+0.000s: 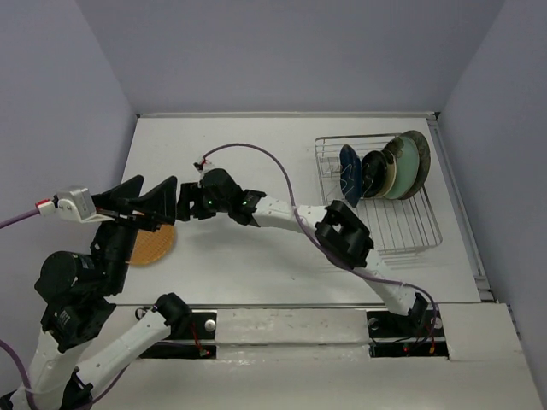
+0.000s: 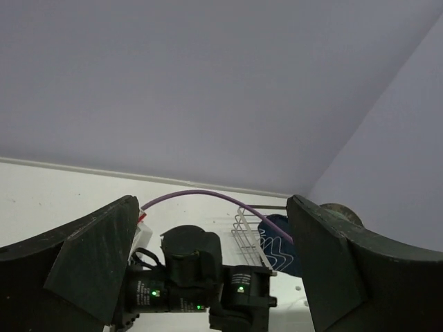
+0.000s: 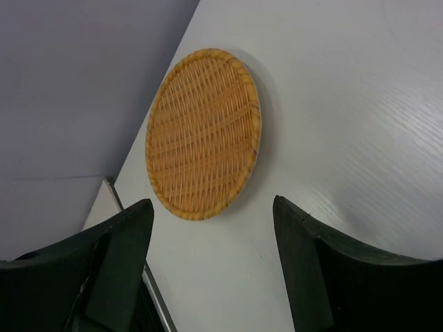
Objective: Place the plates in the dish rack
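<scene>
The orange woven-look plate [image 1: 155, 248] lies flat on the table at the left, and fills the upper middle of the right wrist view [image 3: 204, 131]. My right gripper [image 1: 183, 205] is open and empty just right of it, jaws wide, the plate's near rim below and ahead of the fingertips [image 3: 211, 205]. My left gripper [image 1: 154, 195] is open and empty, raised above the plate and facing the right gripper's wrist [image 2: 213, 207]. The dish rack [image 1: 410, 224] at the right holds the dark blue plate [image 1: 349, 169], the black plate [image 1: 373, 174], the teal plate [image 1: 400, 166] and a grey one [image 1: 419, 154] on edge.
The right arm [image 1: 342, 232] stretches across the table's middle with a purple cable [image 1: 256, 149] looping above it. Walls close the table on three sides. The rack's near half [image 1: 402, 231] holds no plates. The rack [image 2: 250, 232] and blue plate [image 2: 277, 242] show in the left wrist view.
</scene>
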`<state>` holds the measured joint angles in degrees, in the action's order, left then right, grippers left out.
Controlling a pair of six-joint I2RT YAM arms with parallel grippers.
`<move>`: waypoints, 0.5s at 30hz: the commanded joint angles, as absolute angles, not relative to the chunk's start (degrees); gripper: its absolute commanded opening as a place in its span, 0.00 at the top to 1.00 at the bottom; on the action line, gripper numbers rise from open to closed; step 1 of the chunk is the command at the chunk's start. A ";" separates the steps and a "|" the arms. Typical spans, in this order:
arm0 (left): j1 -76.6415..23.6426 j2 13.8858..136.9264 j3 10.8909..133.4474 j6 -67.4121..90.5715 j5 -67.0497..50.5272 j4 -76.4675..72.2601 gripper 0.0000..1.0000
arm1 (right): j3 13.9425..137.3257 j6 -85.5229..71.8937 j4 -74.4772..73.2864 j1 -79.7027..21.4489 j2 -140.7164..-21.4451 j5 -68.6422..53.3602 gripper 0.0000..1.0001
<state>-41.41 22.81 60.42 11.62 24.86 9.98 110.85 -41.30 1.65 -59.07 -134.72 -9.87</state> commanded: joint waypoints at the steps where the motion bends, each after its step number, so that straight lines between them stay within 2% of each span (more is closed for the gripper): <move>1: -41.13 21.62 59.86 11.25 24.61 11.95 0.01 | 120.83 -49.39 3.78 -59.59 -142.81 -12.57 0.27; 4: -41.13 20.75 57.67 11.69 22.86 12.04 0.01 | 130.13 -51.68 0.97 -59.59 -149.14 -12.57 0.33; 8: -41.13 19.87 55.90 12.13 20.92 11.34 0.01 | 139.10 -54.13 -4.56 -59.59 -156.08 -13.79 0.36; 15: -41.13 17.76 52.74 12.48 19.77 10.55 0.01 | 143.70 -59.76 -5.45 -59.59 -162.24 -18.72 0.38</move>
